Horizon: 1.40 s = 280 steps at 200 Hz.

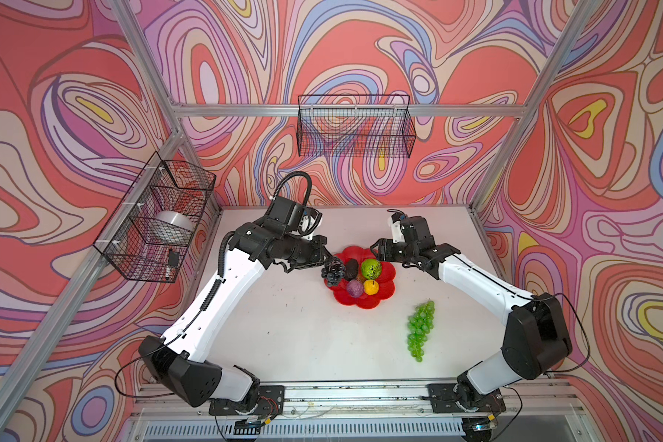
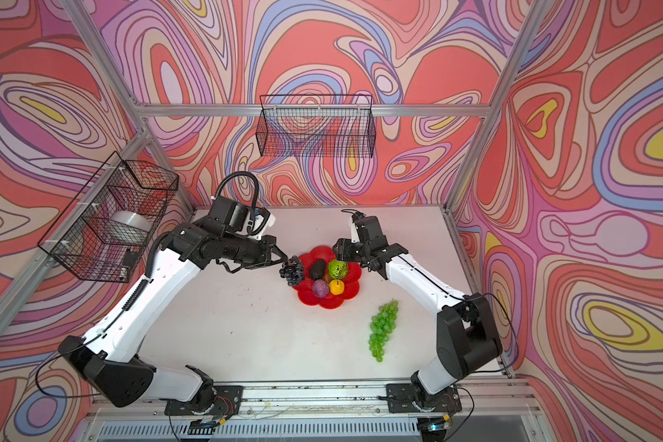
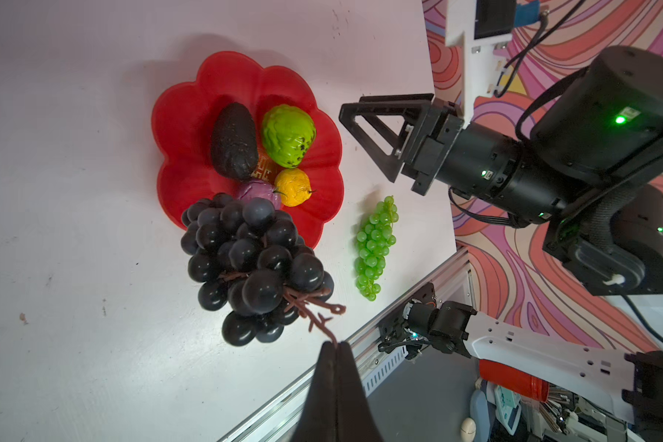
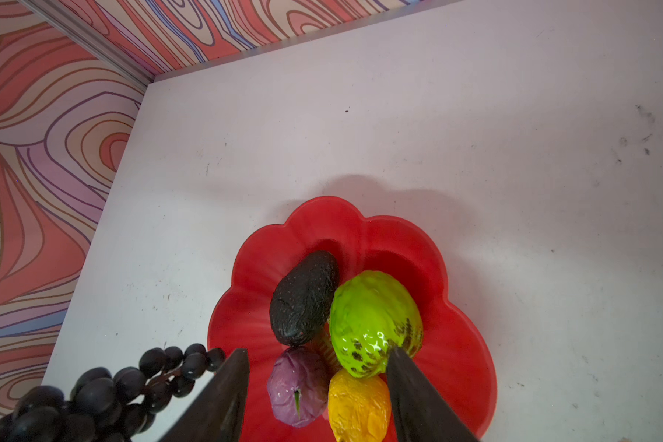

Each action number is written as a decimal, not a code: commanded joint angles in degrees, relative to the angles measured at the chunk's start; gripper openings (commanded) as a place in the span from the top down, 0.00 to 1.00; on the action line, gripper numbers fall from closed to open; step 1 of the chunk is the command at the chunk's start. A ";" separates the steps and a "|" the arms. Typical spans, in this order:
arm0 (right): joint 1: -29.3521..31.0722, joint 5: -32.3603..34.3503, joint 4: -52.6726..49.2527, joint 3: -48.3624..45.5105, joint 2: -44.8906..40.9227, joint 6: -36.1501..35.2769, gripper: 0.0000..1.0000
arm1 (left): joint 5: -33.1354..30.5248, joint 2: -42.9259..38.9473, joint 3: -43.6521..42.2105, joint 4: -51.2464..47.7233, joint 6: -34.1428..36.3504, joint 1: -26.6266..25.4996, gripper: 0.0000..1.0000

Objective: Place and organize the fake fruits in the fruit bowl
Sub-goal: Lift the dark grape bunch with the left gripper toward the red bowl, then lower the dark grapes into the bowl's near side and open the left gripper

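Observation:
The red flower-shaped fruit bowl (image 1: 360, 302) (image 4: 456, 344) holds a blackish avocado (image 1: 351, 268), a lime-green lumpy fruit (image 1: 371, 268), a small purple ball (image 1: 355, 287) and a yellow-orange fruit (image 1: 371, 287). My left gripper (image 3: 335, 346) (image 1: 328, 257) is shut on the brown stem of the dark purple grape bunch (image 3: 245, 260) (image 1: 332, 272), which hangs over the bowl's left rim; whether it touches is unclear. Over the bowl's far right edge my right gripper (image 4: 318, 352) (image 1: 376, 248) stands open, holding nothing. The green grape bunch (image 1: 420, 329) (image 3: 374, 245) lies on the table right of the bowl.
A black wire basket (image 1: 355, 126) hangs on the back wall. Another wire basket (image 1: 157, 218) on the left wall holds a silver metal bowl (image 1: 175, 225). An aluminium rail (image 1: 360, 394) runs along the table's front edge.

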 commanded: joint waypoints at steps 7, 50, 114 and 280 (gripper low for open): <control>-1.06 -0.66 1.98 -1.41 -1.29 0.41 0.40 | 2.32 2.20 2.34 1.80 0.02 -1.86 1.00; -2.81 -1.26 2.25 -2.91 -1.87 -0.01 0.40 | 3.98 4.97 2.54 4.77 -1.71 -4.23 1.00; -3.50 -0.88 2.51 -4.47 -2.70 -0.09 0.40 | 5.39 7.03 2.32 5.93 -3.31 -7.54 1.00; -3.78 -0.64 3.78 -7.76 -2.64 0.13 0.39 | 7.55 8.99 -2.28 13.49 -6.26 -9.37 1.00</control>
